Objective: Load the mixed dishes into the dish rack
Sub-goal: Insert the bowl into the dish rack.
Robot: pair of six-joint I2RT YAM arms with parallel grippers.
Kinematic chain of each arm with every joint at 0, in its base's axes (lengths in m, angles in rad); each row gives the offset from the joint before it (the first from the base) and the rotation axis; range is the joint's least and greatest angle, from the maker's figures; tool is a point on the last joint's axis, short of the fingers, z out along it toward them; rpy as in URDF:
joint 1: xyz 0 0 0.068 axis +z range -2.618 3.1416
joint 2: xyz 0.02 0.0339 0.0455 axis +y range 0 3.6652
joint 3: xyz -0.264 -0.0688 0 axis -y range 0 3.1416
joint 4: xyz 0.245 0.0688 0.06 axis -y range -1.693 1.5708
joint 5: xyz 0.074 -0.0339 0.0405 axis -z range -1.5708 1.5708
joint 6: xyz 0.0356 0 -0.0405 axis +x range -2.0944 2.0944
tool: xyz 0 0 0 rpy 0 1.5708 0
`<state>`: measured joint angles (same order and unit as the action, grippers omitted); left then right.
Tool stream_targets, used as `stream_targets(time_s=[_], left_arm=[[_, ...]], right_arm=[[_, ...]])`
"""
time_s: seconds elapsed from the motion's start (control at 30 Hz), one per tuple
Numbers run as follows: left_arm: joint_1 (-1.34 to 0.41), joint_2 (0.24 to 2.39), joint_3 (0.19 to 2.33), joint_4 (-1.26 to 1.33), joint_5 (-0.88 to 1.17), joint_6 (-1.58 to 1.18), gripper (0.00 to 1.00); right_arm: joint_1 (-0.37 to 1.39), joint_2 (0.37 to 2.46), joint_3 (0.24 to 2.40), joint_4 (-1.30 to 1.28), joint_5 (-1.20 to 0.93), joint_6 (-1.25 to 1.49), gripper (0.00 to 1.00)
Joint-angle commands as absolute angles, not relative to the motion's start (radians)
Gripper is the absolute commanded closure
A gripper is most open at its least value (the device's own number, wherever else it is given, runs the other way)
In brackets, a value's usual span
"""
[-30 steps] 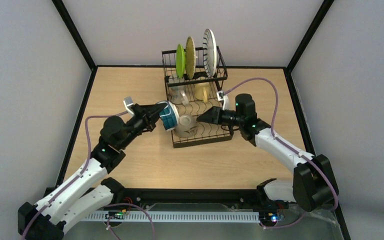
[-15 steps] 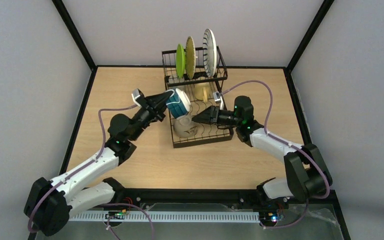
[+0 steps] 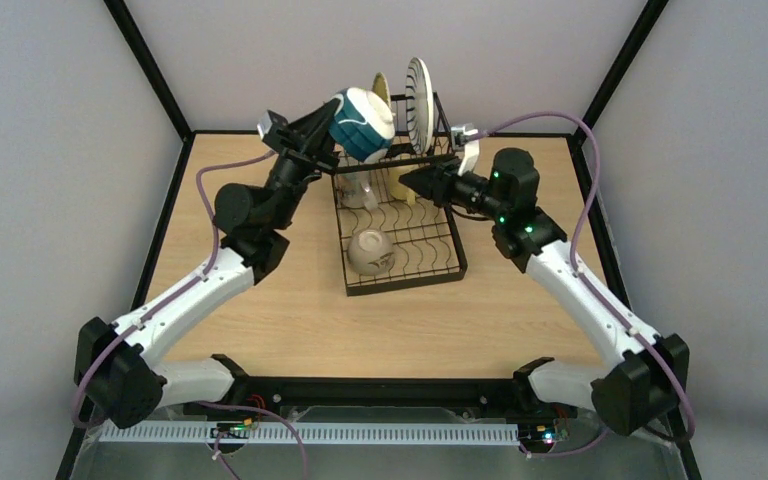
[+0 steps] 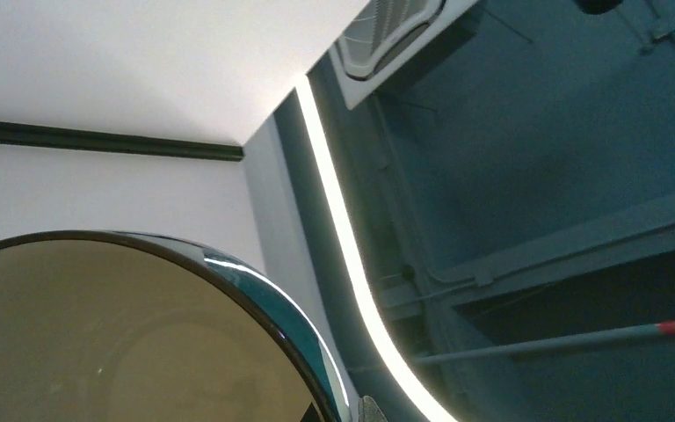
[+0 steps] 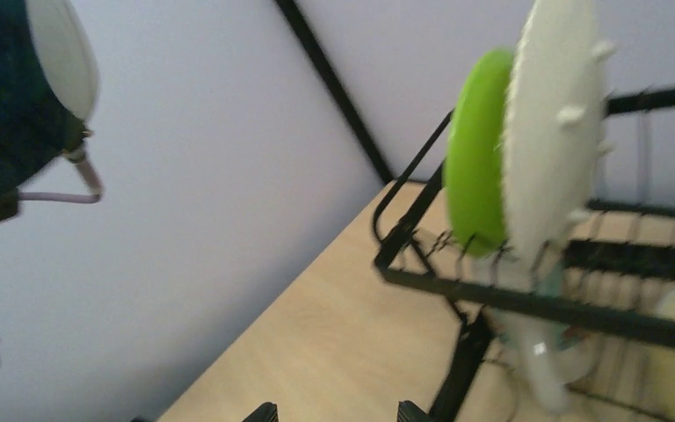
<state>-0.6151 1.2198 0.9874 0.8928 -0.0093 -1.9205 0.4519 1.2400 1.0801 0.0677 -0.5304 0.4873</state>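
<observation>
Item, blue-patterned bowl (image 3: 362, 122): raised within the last second from beside the lower tray at mid-frame to the upper centre of the overhead view. It is now level with the raised tier of the dish rack (image 3: 457, 262), so I judge it in transit and not yet placed. Left pincer (image 3: 334, 128): clamped tight on the bowl's rim, the bowl jutting out to its right. Right pincer (image 3: 407, 180): jaws wide and empty, also risen, hanging over the rack just lower right of the bowl and clear of it; the other bowl (image 3: 370, 250) sits in the lower tray.
</observation>
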Motion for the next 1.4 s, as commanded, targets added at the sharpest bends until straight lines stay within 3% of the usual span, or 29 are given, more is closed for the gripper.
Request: stream_targets(time_s=[0.0, 0.37, 0.93, 1.37], left_arm=[[-0.628, 1.281, 1.108, 0.98, -0.07, -1.954, 0.98], [-0.762, 1.479, 1.393, 0.864, -0.118, -2.046, 0.98], [-0.9, 1.656, 1.594, 0.862, -0.265, -2.157, 0.98], [-0.951, 1.67, 1.625, 0.746, -0.324, -2.202, 0.99]], right_arm=[[0.455, 1.173, 1.128, -0.075, -0.264, 0.254, 0.24], [0.499, 1.114, 1.181, 0.015, -0.022, -0.08, 0.26], [0.628, 1.0, 1.074, 0.237, 0.265, -0.285, 0.26], [0.661, 0.894, 0.936, 0.469, 0.415, -0.478, 0.25]])
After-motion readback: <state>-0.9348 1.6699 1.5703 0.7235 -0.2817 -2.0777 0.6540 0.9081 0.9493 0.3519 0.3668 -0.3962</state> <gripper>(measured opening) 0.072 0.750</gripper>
